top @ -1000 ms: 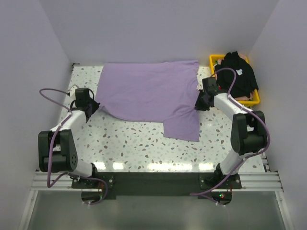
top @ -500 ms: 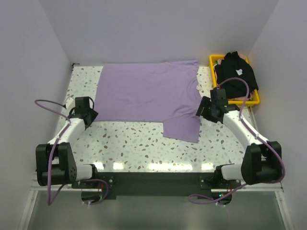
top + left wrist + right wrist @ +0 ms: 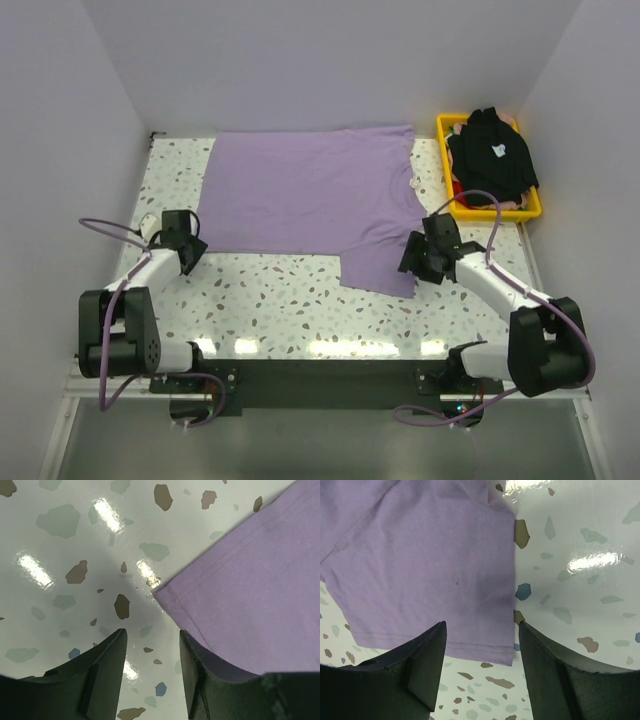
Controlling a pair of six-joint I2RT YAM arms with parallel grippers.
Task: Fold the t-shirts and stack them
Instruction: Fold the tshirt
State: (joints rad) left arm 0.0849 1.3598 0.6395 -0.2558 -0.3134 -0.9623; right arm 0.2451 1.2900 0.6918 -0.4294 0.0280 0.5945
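Purple t-shirt (image 3: 310, 190) flat, long axis left-right, collar right, sleeve nearward.

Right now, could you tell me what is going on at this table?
A plain lavender-purple t-shirt lies spread flat on the speckled table. The left pincer, open and empty, sits at the shirt's hem corner; the right pincer, also open, hovers above its near sleeve. A black t-shirt lies in the yellow plastic basket.
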